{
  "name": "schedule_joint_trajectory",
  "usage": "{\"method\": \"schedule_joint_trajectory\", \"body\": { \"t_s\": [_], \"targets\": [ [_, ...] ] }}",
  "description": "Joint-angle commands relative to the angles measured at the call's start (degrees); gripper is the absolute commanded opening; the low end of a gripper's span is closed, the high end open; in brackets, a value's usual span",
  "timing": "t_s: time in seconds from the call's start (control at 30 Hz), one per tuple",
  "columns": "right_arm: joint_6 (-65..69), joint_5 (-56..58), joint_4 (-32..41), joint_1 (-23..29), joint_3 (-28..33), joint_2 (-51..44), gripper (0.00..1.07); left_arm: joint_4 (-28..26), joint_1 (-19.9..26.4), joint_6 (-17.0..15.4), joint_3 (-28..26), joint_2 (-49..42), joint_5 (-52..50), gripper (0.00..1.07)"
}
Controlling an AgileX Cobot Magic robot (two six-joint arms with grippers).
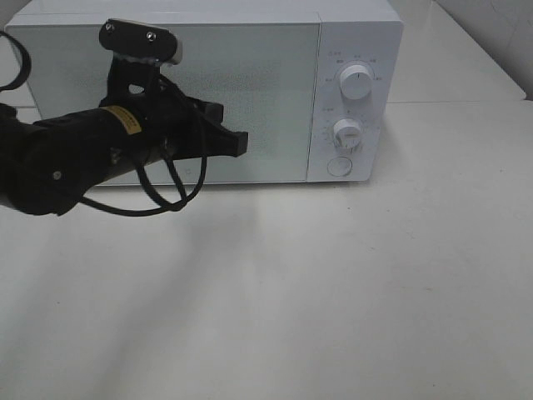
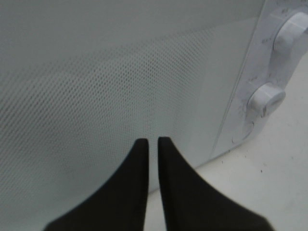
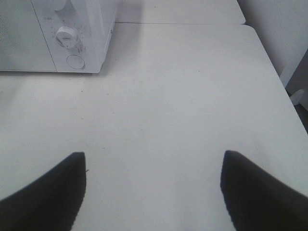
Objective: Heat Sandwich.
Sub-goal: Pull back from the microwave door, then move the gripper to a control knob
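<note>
White tabletop (image 1: 358, 292), matte, with a seam to a second white surface past its far edge.

White microwave oven (image 1: 208, 25): standing along far edge of tabletop, towards far left corner. Door (image 1: 266, 92) shut; window of fine dotted mesh, nothing readable through it. Control panel on right side of oven front: upper dial (image 1: 356, 82), lower dial (image 1: 347, 133) beneath it, round button (image 1: 339, 166) lowest.

Left arm (image 1: 58, 162): black, entering from left edge and crossing in front of door. Yellow label (image 1: 125, 121) on upper side, grey-and-black wrist camera (image 1: 140, 42) mounted above, black cable (image 1: 166, 204) looping below.

Left gripper (image 1: 240, 143) (image 2: 153, 140): just before lower part of door, left of control panel; contact with door not determinable. Fingers (image 2: 134, 192) parted by a slim gap, pinching nothing.

Right gripper (image 3: 154, 155): over open tabletop, well apart from oven, on the side of its control panel and nearer the front edge. Fingers (image 3: 48, 192) spread wide, nothing between.

Sandwich: whereabouts cannot be told from any view.
</note>
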Motion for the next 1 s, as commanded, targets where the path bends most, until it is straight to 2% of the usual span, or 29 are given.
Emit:
{"method": "schedule_joint_trajectory", "body": {
  "t_s": [0.03,0.1,0.27,0.37,0.43,0.53,0.57,0.6,0.7,0.73,0.87,0.9,1.0],
  "targets": [
    [-0.52,-0.29,0.11,-0.46,0.11,-1.43,0.75,-1.09,-0.34,-0.97,2.92,-3.27,5.16,0.66],
    [-0.52,-0.29,0.11,-0.46,0.11,-1.43,0.75,-1.38,-0.34,-0.8,4.07,-4.13,8.42,1.02],
    [-0.52,-0.29,0.11,-0.46,0.11,-1.43,0.75,-1.43,-0.34,-0.86,4.47,-5.16,15.36,0.98],
    [-0.52,-0.29,0.11,-0.46,0.11,-1.43,0.75,-1.38,-0.34,-0.86,4.47,-7.1,27.39,0.98],
    [-0.52,-0.29,0.11,-0.46,0.11,-1.43,0.75,-1.32,-0.34,-0.86,4.41,-7.79,30.19,0.98],
    [-0.52,-0.29,0.11,-0.46,0.11,-1.43,0.75,-1.26,1.78,-0.74,2.81,-9.97,41.6,0.98],
    [-0.52,-0.29,0.11,-0.46,0.11,-1.43,0.75,-1.32,3.84,-0.74,0.8,-10.66,49.05,0.98],
    [-0.52,-0.29,0.11,-0.46,0.11,-1.43,0.75,-1.32,3.84,-0.74,0.8,-10.66,49.05,0.98],
    [-0.52,-0.29,0.11,-0.46,0.11,-1.43,0.75,-1.26,7.79,-0.74,-3.38,-11.46,61.82,0.98],
    [-0.52,-0.29,0.11,-0.46,0.11,-1.43,0.75,-1.26,7.79,-0.74,-3.38,-11.46,61.82,0.98],
    [-0.52,-0.29,0.11,-0.46,0.11,-1.43,0.75,-1.49,12.32,-1.2,-8.59,-13.01,74.83,0.98],
    [-0.52,-0.29,0.11,-0.46,0.11,-1.43,0.75,-1.49,12.32,-1.2,-8.59,-13.01,74.83,0.98],
    [-0.52,-0.29,0.11,-0.46,0.11,-1.43,0.75,-1.6,16.56,-3.27,-10.77,-13.98,82.96,0.98]
  ]
}}
